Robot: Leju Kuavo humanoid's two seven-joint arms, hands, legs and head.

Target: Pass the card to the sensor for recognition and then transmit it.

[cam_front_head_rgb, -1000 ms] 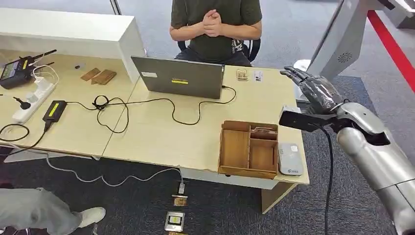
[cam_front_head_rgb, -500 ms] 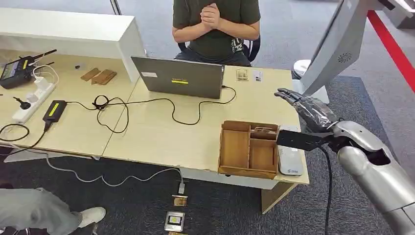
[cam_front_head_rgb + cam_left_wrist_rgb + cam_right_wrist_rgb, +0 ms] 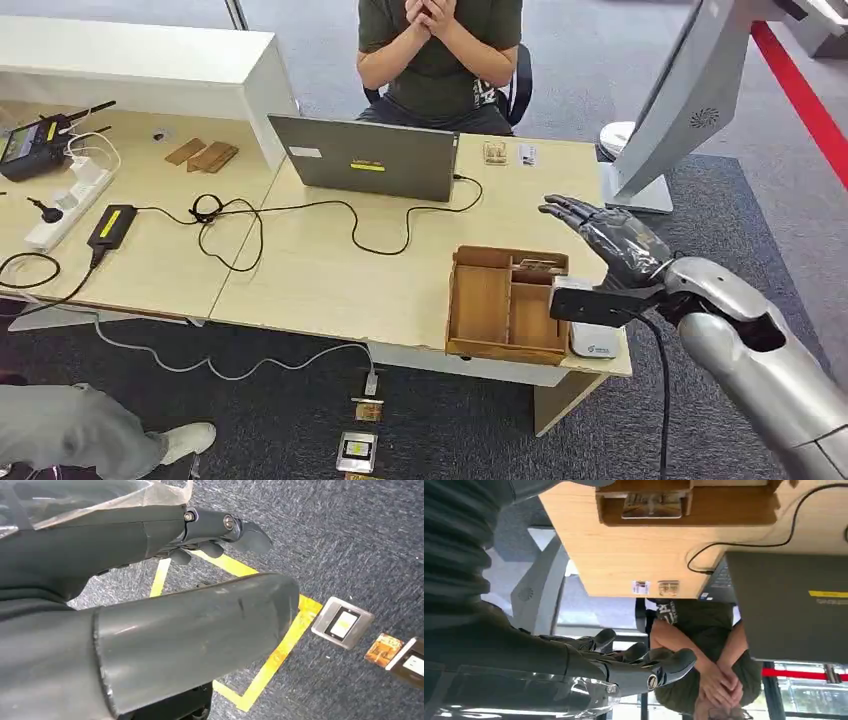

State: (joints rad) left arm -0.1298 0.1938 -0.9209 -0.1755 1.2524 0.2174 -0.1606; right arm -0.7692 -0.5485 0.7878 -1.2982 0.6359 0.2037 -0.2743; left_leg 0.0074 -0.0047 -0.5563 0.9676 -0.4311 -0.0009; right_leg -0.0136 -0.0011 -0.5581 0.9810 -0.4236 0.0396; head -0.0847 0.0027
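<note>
Down on the carpet in front of the table point(image 3: 330, 290) lie two small square devices and a card. Up at the near right corner sits the white sensor point(image 3: 597, 343), just beside the wooden tray point(image 3: 480, 303). The right hand point(image 3: 610, 236) hovers above that corner, fingers stretched out and apart, holding nothing. The card point(image 3: 540, 265) stands in the tray's far right compartment. The left hand point(image 3: 200, 530) hangs over the floor, fingers loosely extended, nothing in it. Farther back, a laptop point(image 3: 365, 158), and behind it a seated person point(image 3: 440, 50) with clasped hands.
</note>
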